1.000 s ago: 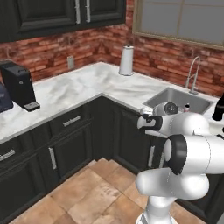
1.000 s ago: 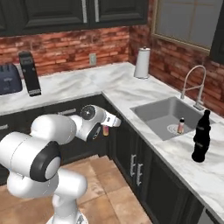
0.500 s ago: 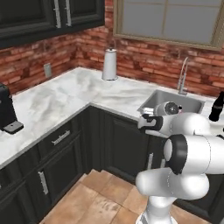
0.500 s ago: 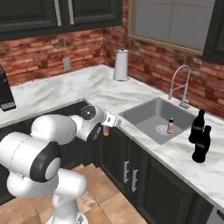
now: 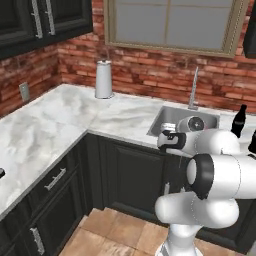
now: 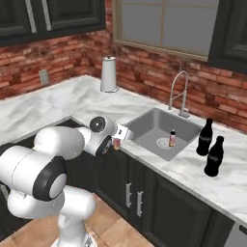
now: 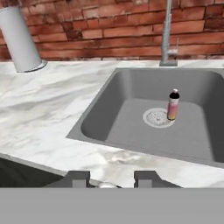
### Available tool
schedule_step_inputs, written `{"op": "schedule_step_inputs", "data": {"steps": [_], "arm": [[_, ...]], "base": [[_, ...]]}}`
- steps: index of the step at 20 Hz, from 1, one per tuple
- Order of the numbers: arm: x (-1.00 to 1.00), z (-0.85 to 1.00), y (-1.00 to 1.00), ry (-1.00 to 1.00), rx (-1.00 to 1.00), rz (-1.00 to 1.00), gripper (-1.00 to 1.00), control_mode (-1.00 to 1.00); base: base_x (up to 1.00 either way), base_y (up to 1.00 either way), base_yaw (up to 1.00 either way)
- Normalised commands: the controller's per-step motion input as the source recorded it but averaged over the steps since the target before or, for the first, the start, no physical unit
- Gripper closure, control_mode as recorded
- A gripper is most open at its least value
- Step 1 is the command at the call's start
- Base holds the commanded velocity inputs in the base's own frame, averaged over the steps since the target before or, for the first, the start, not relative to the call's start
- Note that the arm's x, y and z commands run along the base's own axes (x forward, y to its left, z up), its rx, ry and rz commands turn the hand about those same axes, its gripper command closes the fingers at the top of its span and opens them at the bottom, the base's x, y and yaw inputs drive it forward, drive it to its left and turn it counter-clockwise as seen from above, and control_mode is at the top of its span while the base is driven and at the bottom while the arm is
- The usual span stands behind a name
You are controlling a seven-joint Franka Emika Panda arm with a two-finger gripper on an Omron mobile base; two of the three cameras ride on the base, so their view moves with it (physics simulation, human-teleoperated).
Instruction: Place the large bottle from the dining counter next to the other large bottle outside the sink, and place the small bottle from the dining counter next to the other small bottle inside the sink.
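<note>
The small bottle [image 6: 116, 143] is held in the narrowed claw [image 6: 119, 138] at centre left. Another small bottle [image 7: 173, 105] stands in the sink [image 7: 109, 111], right of centre.

Base views flank arm; hand view near; all share sink [image 7: 131, 127].

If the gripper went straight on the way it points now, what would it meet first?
Probably the sink: the gripper, shut on a small bottle, faces the basin over the counter edge. The other small bottle by the drain stands right of that line. Depth is uncertain.
</note>
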Motion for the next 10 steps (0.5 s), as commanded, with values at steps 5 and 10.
{"op": "schedule_step_inputs", "data": {"steps": [5, 10], "arm": [[0.00, 0.00, 0.00, 0.00, 0.00, 0.00, 1.00, 1.00], [0.00, 0.00, 0.00, 0.00, 0.00, 0.00, 1.00, 1.00]], "base": [[0.65, 0.05, -0.35], [0.55, 0.35, -0.35]]}}
